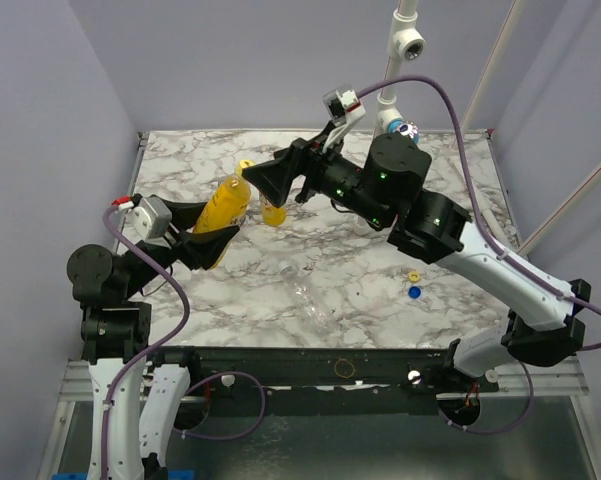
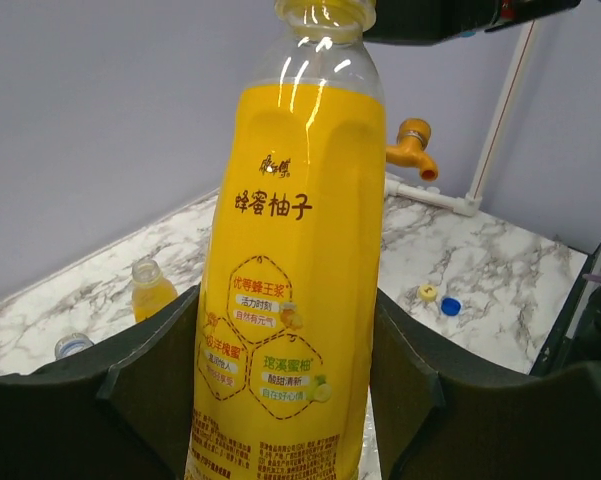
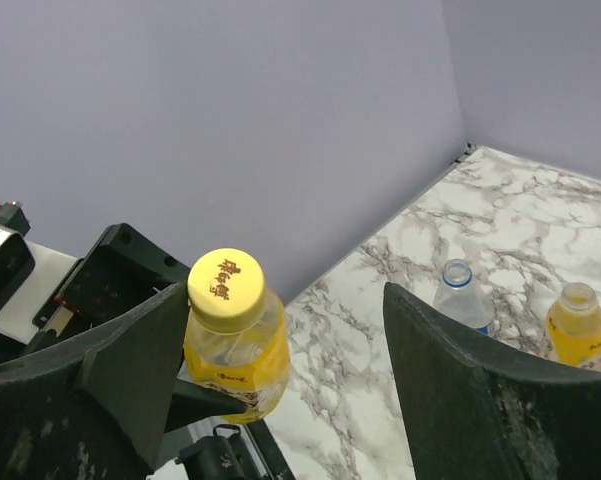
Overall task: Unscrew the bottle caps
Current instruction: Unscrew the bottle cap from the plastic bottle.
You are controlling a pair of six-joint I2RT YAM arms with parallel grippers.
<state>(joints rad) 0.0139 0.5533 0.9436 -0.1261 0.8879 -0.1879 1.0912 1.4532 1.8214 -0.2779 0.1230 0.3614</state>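
Observation:
My left gripper [image 1: 213, 243] is shut on a yellow-orange bottle [image 1: 225, 205] with a yellow label and holds it tilted above the table; its fingers [image 2: 160, 350] press both sides of the bottle [image 2: 295, 300]. The bottle's yellow cap [image 3: 226, 277] is on the neck. My right gripper [image 1: 258, 183] is open around the cap, whose left side is close to the left finger [image 3: 130, 370]. A second yellow bottle [image 1: 273, 212] stands uncapped. A clear bottle with a blue neck ring [image 3: 458, 295] is also uncapped. A loose yellow cap [image 1: 414, 276] and a blue cap [image 1: 414, 292] lie on the table.
A plain clear bottle [image 1: 315, 305] lies on the marble table [image 1: 450, 180] near the front. A white pipe [image 1: 400, 40] rises at the back right, with a yellow tap [image 2: 415, 145] on it. Purple walls close in the left and back sides.

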